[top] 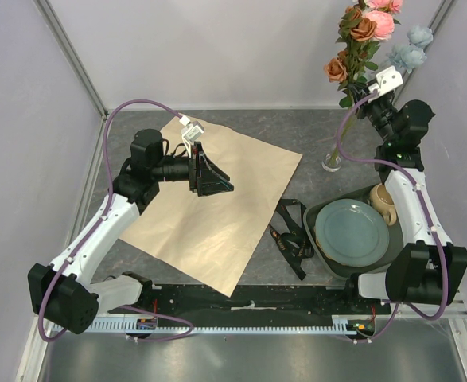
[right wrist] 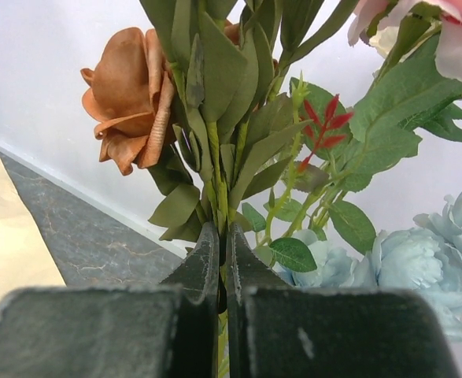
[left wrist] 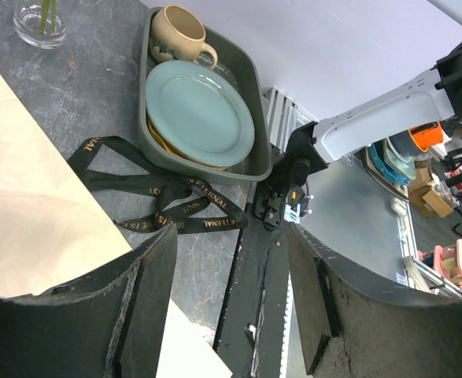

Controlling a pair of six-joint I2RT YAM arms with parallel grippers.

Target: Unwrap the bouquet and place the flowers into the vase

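while the right gripper (right wrist: pixel 221 236) clamps the flowers (top: pixel 364 32) above the vase (top: pixel 332 161), the left gripper (top: pixel 217 179) hovers left of it, jaws apart.

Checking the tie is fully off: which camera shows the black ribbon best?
Left wrist: the black ribbon lies whole and close beside the tray, gold lettering visible. Top external shows it small, between the paper and tray. Right wrist shows the flowers in the right gripper, no ribbon.
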